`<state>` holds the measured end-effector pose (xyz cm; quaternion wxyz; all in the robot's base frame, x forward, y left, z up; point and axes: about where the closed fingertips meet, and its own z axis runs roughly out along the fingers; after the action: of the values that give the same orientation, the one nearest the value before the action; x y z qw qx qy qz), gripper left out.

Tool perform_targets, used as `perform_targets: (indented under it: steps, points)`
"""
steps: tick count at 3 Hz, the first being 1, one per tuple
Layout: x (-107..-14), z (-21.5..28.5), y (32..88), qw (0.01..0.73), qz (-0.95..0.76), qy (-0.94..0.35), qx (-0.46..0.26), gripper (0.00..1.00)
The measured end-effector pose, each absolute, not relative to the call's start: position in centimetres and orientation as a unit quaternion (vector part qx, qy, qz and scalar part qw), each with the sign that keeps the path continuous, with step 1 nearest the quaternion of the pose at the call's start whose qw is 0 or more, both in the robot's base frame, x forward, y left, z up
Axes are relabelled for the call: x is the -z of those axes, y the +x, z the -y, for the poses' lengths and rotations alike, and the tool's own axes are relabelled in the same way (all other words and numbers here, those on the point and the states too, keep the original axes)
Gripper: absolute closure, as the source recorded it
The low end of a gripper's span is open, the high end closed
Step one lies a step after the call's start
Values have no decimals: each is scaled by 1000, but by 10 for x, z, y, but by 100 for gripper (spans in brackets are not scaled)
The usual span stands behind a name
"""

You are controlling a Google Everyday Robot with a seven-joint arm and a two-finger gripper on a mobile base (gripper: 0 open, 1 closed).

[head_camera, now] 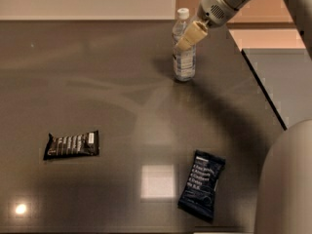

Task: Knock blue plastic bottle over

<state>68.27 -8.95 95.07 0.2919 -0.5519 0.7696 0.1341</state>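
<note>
The blue plastic bottle (184,60) is a small clear water bottle with a white cap and a white-and-blue label. It stands upright on the dark table (122,96) near the back right. My gripper (189,37) comes in from the upper right, and its cream-coloured fingertips lie against the bottle's upper part, just below the cap, partly in front of it.
A black snack bar wrapper (71,145) lies at the front left. A dark blue snack bar wrapper (201,185) lies at the front right. The table's right edge (263,96) runs diagonally just right of the bottle. My arm's grey body (287,184) fills the lower right corner.
</note>
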Motion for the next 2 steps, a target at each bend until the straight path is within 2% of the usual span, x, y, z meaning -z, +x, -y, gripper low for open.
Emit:
perform_targets:
  steps: [1, 2]
  points:
    - [-957, 106, 658, 235, -775, -581, -76, 100]
    - [-954, 126, 636, 166, -778, -606, -4, 100]
